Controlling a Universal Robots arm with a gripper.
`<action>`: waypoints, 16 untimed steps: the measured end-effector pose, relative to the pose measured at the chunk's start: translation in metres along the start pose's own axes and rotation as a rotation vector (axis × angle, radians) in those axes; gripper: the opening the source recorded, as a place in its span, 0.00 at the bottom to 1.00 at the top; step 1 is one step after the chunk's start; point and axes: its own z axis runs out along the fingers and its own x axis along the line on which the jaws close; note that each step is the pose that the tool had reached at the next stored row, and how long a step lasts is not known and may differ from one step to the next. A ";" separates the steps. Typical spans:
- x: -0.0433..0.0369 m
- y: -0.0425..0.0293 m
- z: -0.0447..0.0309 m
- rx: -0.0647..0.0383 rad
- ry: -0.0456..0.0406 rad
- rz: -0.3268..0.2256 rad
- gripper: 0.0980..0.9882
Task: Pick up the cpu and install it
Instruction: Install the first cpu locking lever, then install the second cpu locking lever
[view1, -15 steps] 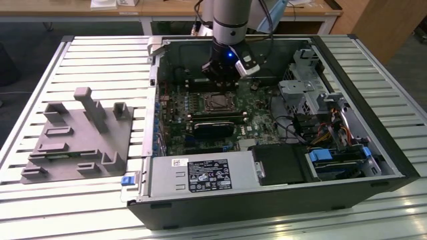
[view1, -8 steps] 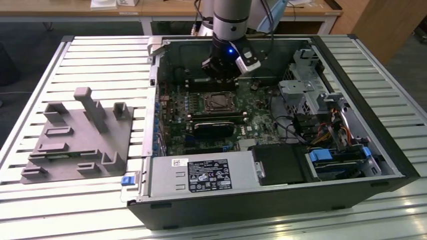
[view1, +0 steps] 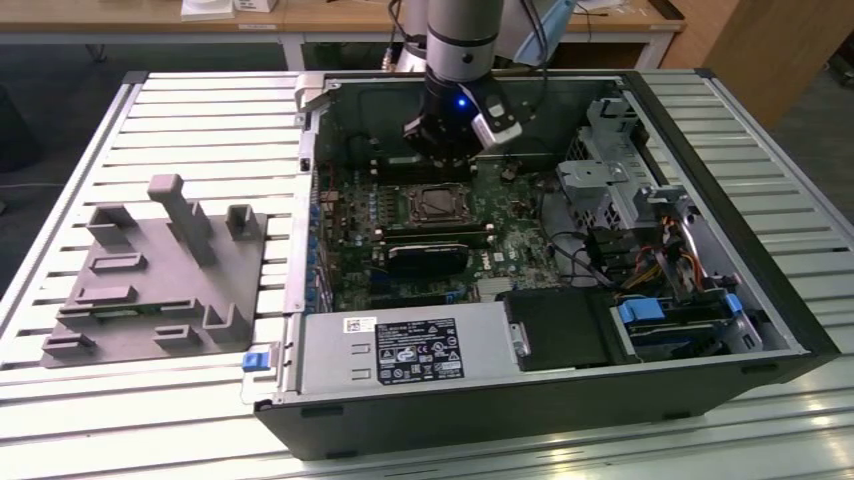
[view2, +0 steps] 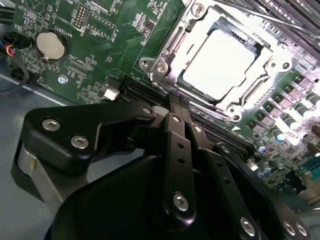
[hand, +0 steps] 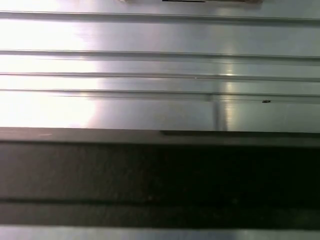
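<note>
Second wrist view: cpu (view2: 222, 62) seated flat in socket frame (view2: 165, 60) on motherboard (view2: 100, 30). Gripper (view2: 177, 102) just beside socket, fingers pressed together, holding nothing. Install step seemingly done; judged remaining: frame latching, clear retreat.

An open computer case (view1: 534, 400) lies on its side on a slatted metal surface (view1: 200, 100). Inside it sits a green motherboard (view1: 400, 260), with a power supply (view1: 400, 352) at the near edge (a white label on its side) and a drive cage (view1: 607, 180) toward the exterior view's right, where coloured cables (view1: 654, 265) run down to a blue-tabbed bay (view1: 647, 312). On the exterior view's left, just beside the case, rests a grey fixture block (view1: 154, 275) with upright posts. In the second wrist view a coin battery (view2: 52, 46) sits on the board. Wooden desks (view1: 334, 18) stand far behind.
</note>
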 end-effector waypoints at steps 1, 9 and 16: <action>0.0000 -0.0005 0.0000 0.000 0.0000 0.000 0.01; 0.0000 -0.0031 -0.0001 0.001 -0.0001 0.000 0.01; 0.0000 -0.0056 -0.0003 0.001 0.0000 0.000 0.01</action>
